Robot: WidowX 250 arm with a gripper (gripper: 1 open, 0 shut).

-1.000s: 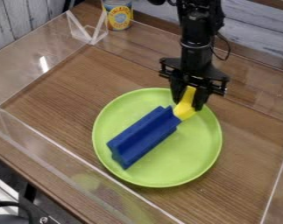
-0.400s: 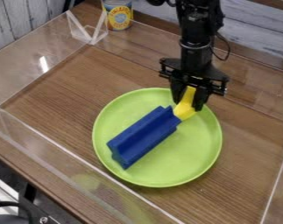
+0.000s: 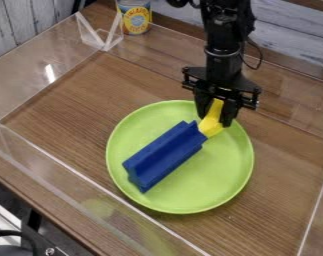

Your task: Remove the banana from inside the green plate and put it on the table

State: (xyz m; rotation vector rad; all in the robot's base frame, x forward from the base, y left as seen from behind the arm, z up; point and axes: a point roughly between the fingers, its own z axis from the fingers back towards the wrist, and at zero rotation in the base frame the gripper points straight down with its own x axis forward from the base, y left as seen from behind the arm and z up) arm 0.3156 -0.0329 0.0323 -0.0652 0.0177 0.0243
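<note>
Nearest the viewer, below and to the left of the gripper, a blue block lies in the green plate. The jaws point straight down, closed narrowly on the banana, low over the plate's far side. The grasp step looks done; next comes a lift over the rim to the table beyond.

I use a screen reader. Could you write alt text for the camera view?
A robot gripper pointing down grips a small yellow banana over a green plate, which also holds a blue block. The plate sits on a wood-grain table with clear walls.
</note>
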